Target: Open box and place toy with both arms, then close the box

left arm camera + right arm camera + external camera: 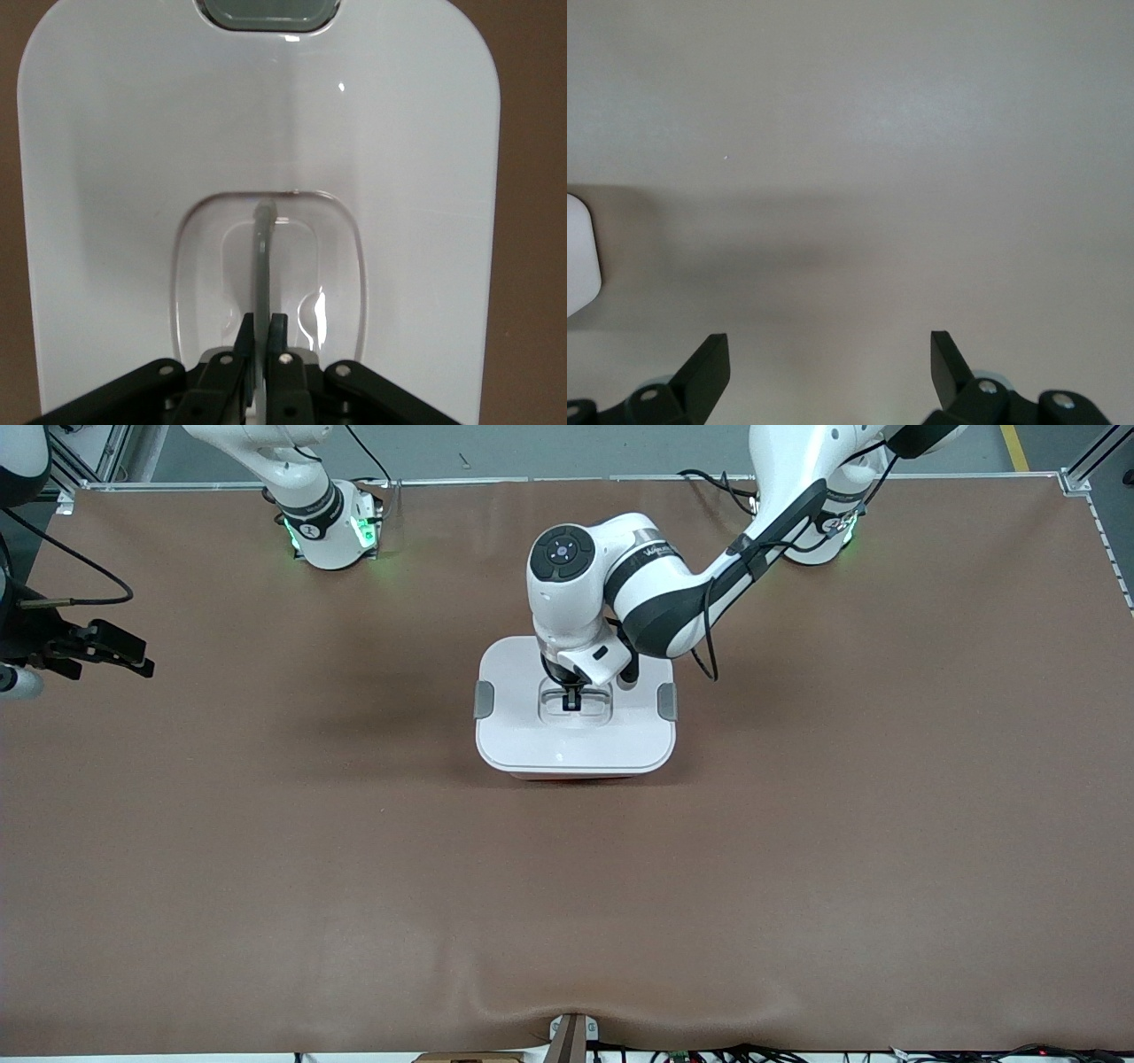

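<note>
My left gripper [572,699] pinched on the handle [262,257] of the one box [576,735]

The box sits mid-bench [266,850], lid on: a white rounded-rectangular top, a sliver of reddish base showing at the edge nearest the front camera, two grey clips [484,699] on its sides, one recessed clear handle that my left fingers [280,335] close tightly around. My right gripper [831,363] waits with fingers spread wide and empty, over bare bench toward the right arm's end. One box, two clips, two arms.
</note>
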Controlling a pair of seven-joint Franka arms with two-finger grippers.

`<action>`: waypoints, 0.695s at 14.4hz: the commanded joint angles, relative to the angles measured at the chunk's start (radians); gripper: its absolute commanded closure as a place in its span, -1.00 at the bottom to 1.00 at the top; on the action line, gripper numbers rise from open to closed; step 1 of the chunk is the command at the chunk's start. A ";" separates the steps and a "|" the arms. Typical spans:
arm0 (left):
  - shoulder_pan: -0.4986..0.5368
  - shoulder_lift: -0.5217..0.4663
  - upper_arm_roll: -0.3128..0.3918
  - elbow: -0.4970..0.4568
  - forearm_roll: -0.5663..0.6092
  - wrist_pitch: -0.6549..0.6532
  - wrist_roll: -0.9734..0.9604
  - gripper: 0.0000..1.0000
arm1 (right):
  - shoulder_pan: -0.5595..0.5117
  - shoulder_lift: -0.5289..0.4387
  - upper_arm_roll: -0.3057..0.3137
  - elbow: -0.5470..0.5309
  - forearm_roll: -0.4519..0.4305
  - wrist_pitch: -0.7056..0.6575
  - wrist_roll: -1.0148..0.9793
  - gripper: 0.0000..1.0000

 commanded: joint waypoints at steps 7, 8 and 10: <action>-0.005 0.007 0.005 0.002 0.022 0.008 -0.018 1.00 | 0.034 0.002 -0.035 0.018 0.004 -0.017 0.020 -1.00; -0.004 0.005 0.005 0.005 0.022 0.008 -0.019 1.00 | 0.034 0.002 -0.035 0.018 0.005 -0.016 0.020 -1.00; -0.002 0.005 0.005 0.008 0.015 0.008 -0.019 1.00 | 0.041 0.001 -0.053 0.017 0.005 -0.019 0.018 -1.00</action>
